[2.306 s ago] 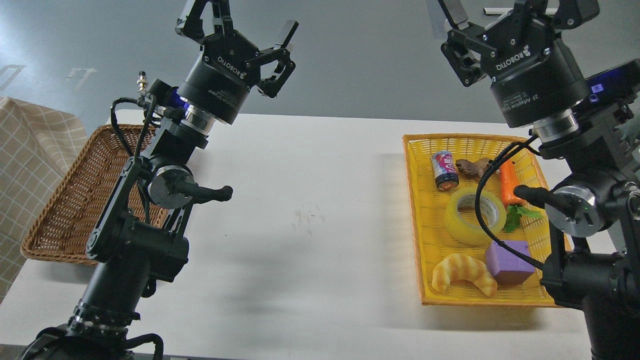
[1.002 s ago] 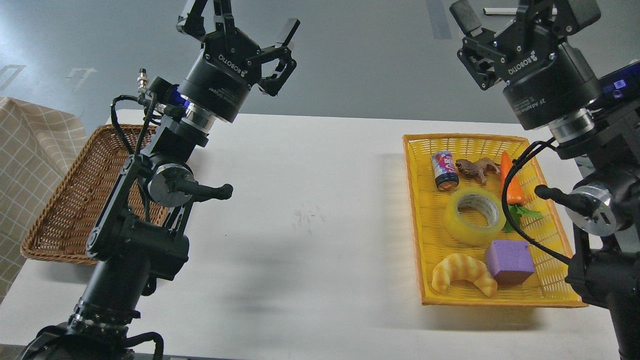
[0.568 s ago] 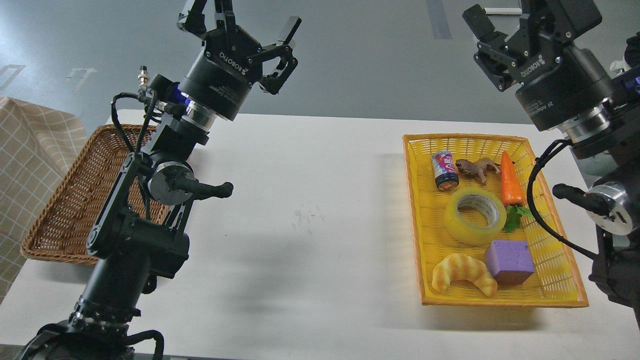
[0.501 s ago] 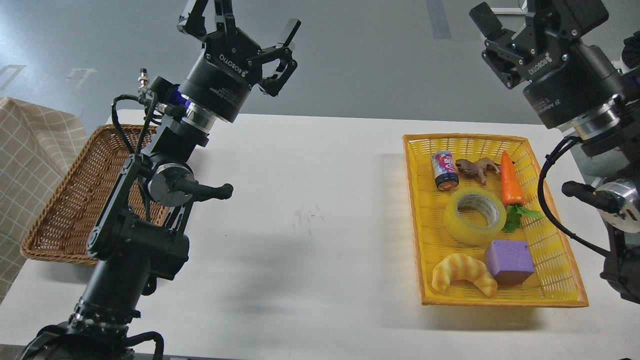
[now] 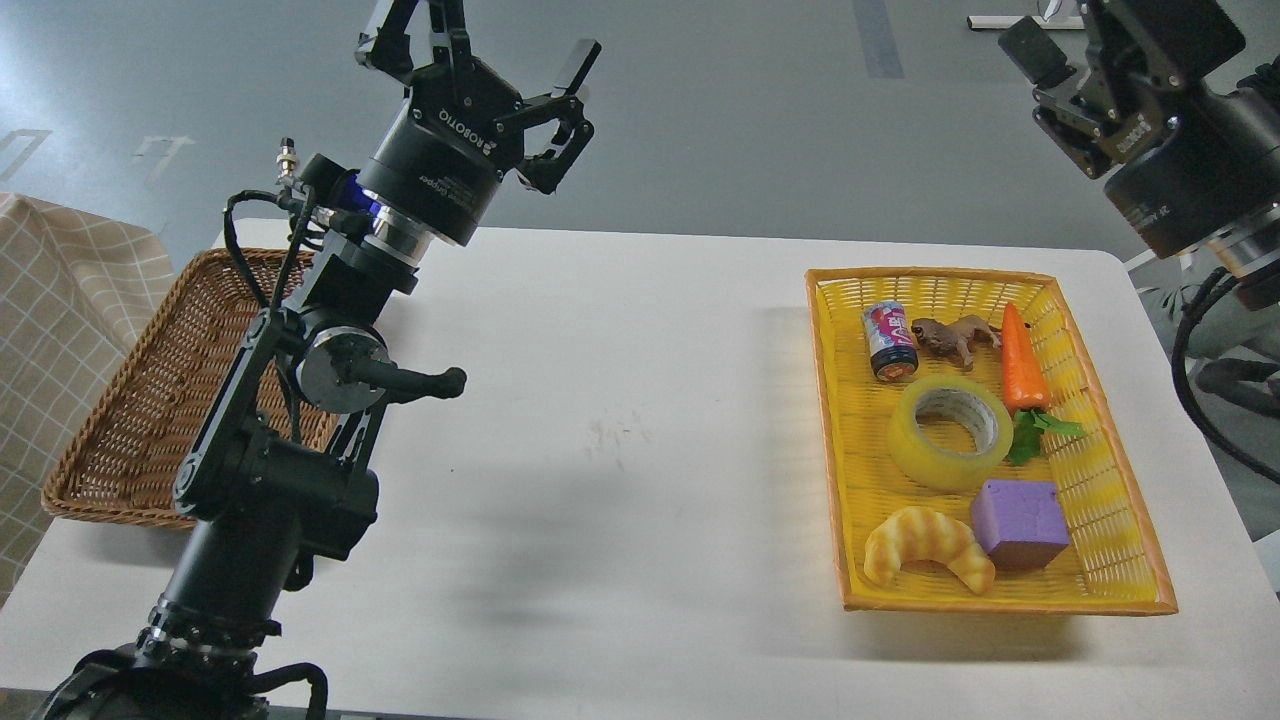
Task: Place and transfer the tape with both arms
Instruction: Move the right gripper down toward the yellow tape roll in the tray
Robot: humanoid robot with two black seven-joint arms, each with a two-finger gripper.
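Far left of frame: a brown basket (image 5: 130, 400) sits on the table (image 5: 620, 400), holding nothing that can be seen, partly behind the left arm (image 5: 270, 450). Judged to be the receiving container.

Upper left: the left gripper (image 5: 480, 55) is raised well above the table, fingers spread apart and holding nothing, tilted toward the frame's centre. Judged a waiting posture for a handover.

Right of centre: a yellow basket (image 5: 1125, 500) holds the tape (image 5: 948, 432), lying flat with its core facing up, between a can (image 5: 890, 340) above and a croissant (image 5: 930, 548) below. A carrot (image 5: 1020, 360) and purple block (image 5: 1020, 522) are close beside it. The roll is untouched.

Upper right corner: the right gripper (image 5: 1065, 45) is high and well apart from the tape. Both fingers show, spread apart.
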